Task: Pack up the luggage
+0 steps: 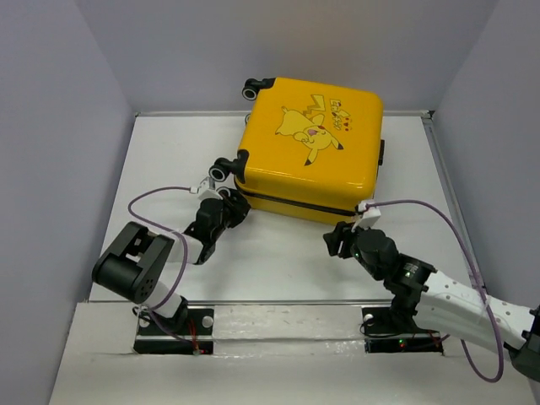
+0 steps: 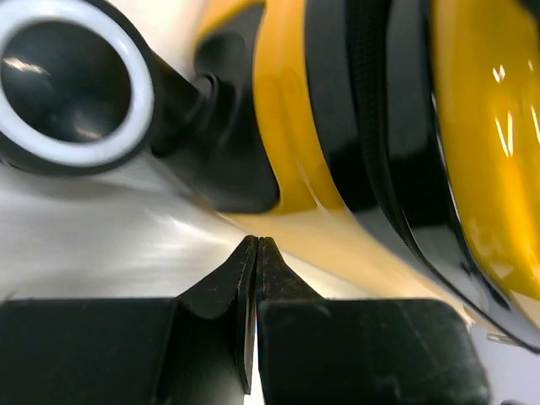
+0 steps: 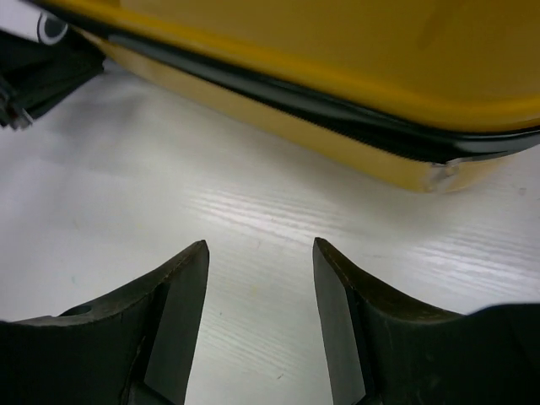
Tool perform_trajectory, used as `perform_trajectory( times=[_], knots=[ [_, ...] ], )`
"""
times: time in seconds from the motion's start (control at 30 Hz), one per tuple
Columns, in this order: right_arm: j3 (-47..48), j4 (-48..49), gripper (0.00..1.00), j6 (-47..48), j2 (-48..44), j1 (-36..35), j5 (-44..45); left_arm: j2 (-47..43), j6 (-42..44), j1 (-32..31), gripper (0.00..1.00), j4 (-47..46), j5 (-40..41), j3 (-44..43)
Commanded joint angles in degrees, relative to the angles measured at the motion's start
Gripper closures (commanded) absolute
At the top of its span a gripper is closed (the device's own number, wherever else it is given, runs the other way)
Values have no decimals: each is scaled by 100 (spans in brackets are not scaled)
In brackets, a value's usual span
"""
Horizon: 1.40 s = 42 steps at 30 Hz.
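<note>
Left arm (image 1: pixel 139 268) is mostly black, right arm (image 1: pixel 456 302) white-shelled (purple cables (image 1: pixel 405 201) on both).

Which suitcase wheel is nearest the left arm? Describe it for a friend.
Find the yellow Pikachu suitcase on the white table. Follow its left edge toward the arms to the near corner, beside the left end effector. That white-ringed black wheel is it; the other visible wheel sits at the far corner.

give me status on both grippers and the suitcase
Left gripper shut, empty, at the wheel corner. Right gripper open, short of the front edge. Luggage closed, lying flat, Pikachu side up. Nothing blocking in view.
</note>
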<state>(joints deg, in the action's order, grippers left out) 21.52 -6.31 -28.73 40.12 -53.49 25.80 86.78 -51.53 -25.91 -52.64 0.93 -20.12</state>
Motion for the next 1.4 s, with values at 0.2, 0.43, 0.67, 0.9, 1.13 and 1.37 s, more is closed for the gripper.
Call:
perform_trajectory(
  times=[0.2, 0.43, 0.67, 0.9, 1.13, 1.37],
  knots=[
    [-61, -82, 43, -468, -93, 1426, 384, -1338, 679, -28, 84, 1009, 952, -106],
    [98, 138, 42, -80, -75, 2255, -549, -1261, 881, 244, 80, 1195, 909, -431],
    [282, 903, 48, 447, 751, 2423, -1138, -909, 881, 262, 80, 887, 751, -484],
    [177, 1333, 52, 711, 822, 2423, -937, -619, 890, 262, 80, 729, 908, -581],
    [274, 1430, 66, 860, 954, 2423, -831, -399, 925, 262, 81, 378, 927, -704],
    [186, 1615, 93, 826, 822, 2423, -1138, -302, 969, 218, 81, 96, 900, -756]
  ],
)
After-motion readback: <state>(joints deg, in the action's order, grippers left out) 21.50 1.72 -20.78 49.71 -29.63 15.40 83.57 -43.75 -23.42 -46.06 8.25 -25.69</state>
